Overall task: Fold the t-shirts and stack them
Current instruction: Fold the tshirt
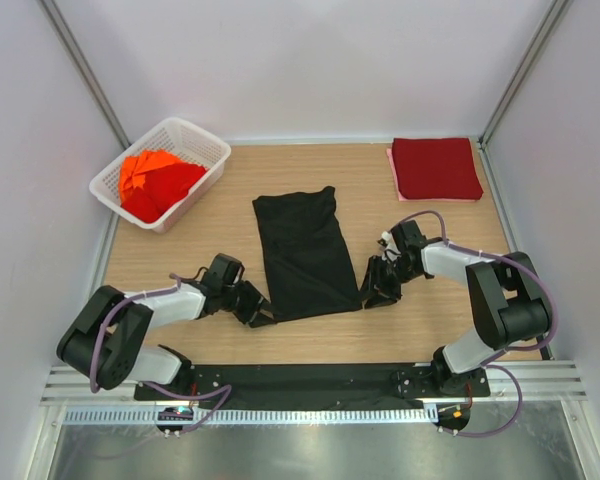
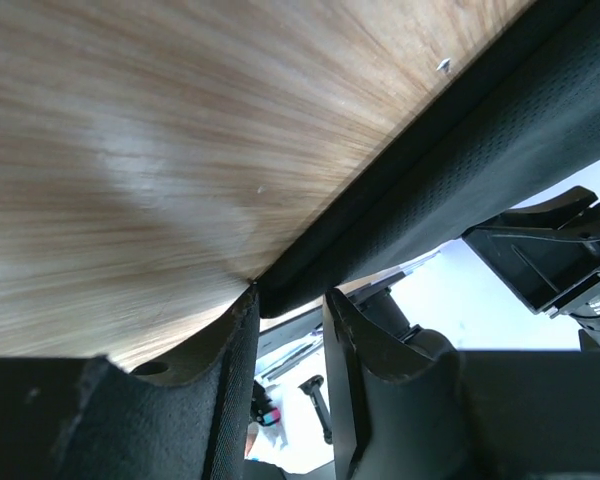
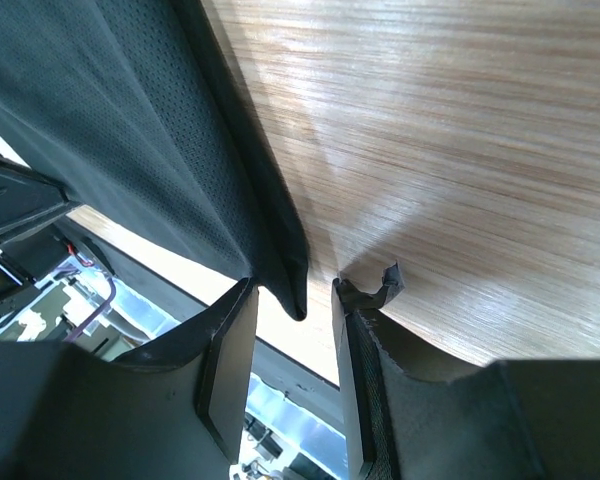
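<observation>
A black t-shirt (image 1: pixel 305 250), folded into a long strip, lies flat in the middle of the table. My left gripper (image 1: pixel 258 312) is at its near left corner. In the left wrist view the jaws (image 2: pixel 290 305) stand apart with the cloth edge (image 2: pixel 420 190) at their tips. My right gripper (image 1: pixel 375 290) is at the near right corner. In the right wrist view it (image 3: pixel 292 300) is open, with the cloth corner (image 3: pixel 180 150) hanging between the fingers, not clamped. A folded dark red shirt (image 1: pixel 435 168) lies at the far right. Orange-red shirts (image 1: pixel 155 182) fill the basket.
The white lattice basket (image 1: pixel 208 145) stands at the far left. Bare wooden tabletop (image 1: pixel 180 250) lies between the basket and the black shirt. Grey walls close in the table on three sides. A black rail (image 1: pixel 310 378) runs along the near edge.
</observation>
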`<action>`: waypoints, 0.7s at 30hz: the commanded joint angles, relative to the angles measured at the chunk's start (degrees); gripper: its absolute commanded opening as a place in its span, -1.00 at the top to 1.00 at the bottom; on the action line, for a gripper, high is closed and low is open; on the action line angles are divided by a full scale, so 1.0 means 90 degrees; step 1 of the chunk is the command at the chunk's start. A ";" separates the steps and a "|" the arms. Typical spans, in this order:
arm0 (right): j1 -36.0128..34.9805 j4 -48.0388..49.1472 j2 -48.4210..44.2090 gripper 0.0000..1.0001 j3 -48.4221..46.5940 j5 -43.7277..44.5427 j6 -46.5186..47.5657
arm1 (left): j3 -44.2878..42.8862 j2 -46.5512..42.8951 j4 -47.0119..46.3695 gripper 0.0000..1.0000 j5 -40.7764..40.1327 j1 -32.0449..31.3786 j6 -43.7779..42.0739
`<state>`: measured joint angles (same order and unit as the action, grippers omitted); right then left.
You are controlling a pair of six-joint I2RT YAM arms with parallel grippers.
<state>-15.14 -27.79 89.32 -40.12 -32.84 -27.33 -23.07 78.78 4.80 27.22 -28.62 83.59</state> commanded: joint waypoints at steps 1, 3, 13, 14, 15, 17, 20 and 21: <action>-0.0008 0.0148 0.0173 0.13 0.0151 0.0192 0.0039 | 0.0063 0.0211 0.0209 0.34 -0.0642 -0.0013 -0.0186; -0.0008 0.0158 0.0222 0.12 0.0161 0.0163 0.0058 | 0.0054 0.0221 0.0238 0.35 -0.0642 -0.0013 -0.0225; -0.0008 0.0158 0.0261 0.11 0.0170 0.0172 0.0088 | -0.0054 0.0269 0.0502 0.33 -0.0672 -0.0013 -0.0303; -0.0017 0.0187 0.0261 0.11 0.0190 0.0172 0.0097 | -0.0112 0.0308 0.0492 0.39 -0.0642 -0.0004 -0.0333; 0.0002 0.0188 0.0261 0.11 0.0200 0.0163 0.0088 | -0.0122 0.0347 0.0502 0.42 -0.0623 -0.0013 -0.0362; -0.0008 0.0207 0.0271 0.11 0.0200 0.0153 0.0078 | -0.0142 0.0358 0.0492 0.53 -0.0642 -0.0013 -0.0411; -0.0008 0.0275 0.0300 0.12 0.0200 0.0075 0.0049 | -0.0151 0.0338 0.0502 0.63 -0.0652 -0.0013 -0.0440; -0.0008 0.0304 0.0300 0.13 0.0209 0.0036 0.0029 | -0.0171 0.0348 0.0502 0.65 -0.0632 -0.0013 -0.0460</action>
<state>-15.14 -26.55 90.24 -39.55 -35.57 -27.57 -24.43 80.55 5.78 26.83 -28.75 81.89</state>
